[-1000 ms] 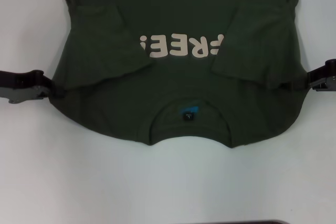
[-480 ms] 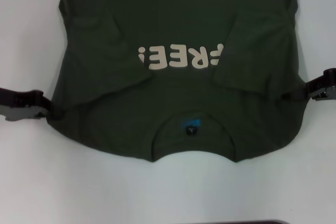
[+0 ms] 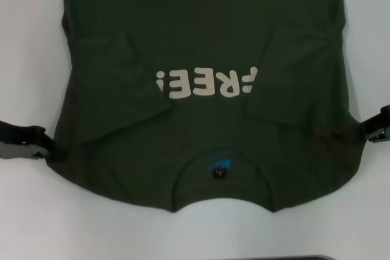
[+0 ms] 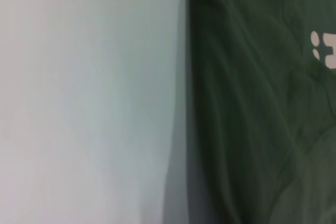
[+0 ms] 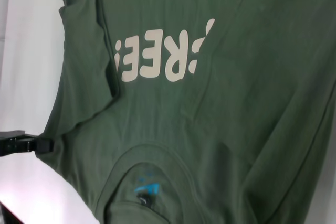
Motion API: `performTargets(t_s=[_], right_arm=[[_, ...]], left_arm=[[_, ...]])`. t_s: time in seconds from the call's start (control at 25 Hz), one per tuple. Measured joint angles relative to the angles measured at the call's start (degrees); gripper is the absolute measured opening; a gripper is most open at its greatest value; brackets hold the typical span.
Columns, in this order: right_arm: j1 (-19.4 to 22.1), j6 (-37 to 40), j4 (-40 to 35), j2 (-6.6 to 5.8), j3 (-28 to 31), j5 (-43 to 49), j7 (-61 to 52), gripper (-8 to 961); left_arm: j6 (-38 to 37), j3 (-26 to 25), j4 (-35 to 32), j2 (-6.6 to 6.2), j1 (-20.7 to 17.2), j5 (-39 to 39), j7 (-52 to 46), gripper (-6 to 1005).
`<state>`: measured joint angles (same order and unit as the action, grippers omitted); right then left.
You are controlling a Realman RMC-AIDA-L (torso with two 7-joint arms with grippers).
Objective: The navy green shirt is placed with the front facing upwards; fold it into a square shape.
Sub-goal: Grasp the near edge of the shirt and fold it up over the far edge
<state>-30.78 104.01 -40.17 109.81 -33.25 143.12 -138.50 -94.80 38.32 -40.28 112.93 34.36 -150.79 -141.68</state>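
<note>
1. Right now the navy green shirt [image 3: 207, 53] lies front-up across the white table [image 3: 91, 223], with its collar nearest the robot and its hem running off the far edge of the head view.
2. Both short sleeves are folded inward over the chest, so each one covers an end of the cream "FREE!" lettering [image 3: 204, 82], which reads upside down from the head camera.
3. A small black and blue neck label [image 3: 218, 167] sits inside the collar, close to the shirt's near edge.
4. The left gripper [image 3: 44, 148] is at the shirt's left shoulder edge, touching the cloth where the fabric bulges outward; its fingers are pinched onto that edge.
5. The right gripper [image 3: 365, 131] is at the opposite shoulder edge, likewise in contact with the fabric and clamped on it.
6. The shirt is thus stretched between the two grippers, one at each side of the collar end.
7. The left wrist view shows only the shirt's side edge against the table, with a sliver of the lettering.
8. The right wrist view shows the lettering, the collar and the left gripper at the far shoulder.
</note>
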Motion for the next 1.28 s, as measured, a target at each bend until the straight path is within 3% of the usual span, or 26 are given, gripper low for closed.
performTargets(t_s=[0.56, 0.8, 1.12, 1.28], right_arm=[[0.2, 2.0, -0.7, -0.66, 0.4, 0.1, 1.7, 45], [-0.6, 3.8, -0.8, -0.72, 1.4, -5.8, 4.3, 46], [-2.6, 3.7, -1.9, -1.64, 1.6, -11.1, 5.1, 46], [-3.1, 2.4, -3.1, -2.32, 3.6, -12.2, 4.7, 45]], left_arm=[[-6.3, 0.2, -4.6, 1.8, -0.9, -0.1, 2.8, 2], [-7.1, -1.6, -5.0, 1.53, 0.1, 3.0, 5.0, 2], [-7.0, -2.5, -8.2, 1.15, 1.7, 7.9, 5.1, 2], [-4.0, -5.4, -8.4, 0.84, 2.6, 8.8, 4.2, 2]])
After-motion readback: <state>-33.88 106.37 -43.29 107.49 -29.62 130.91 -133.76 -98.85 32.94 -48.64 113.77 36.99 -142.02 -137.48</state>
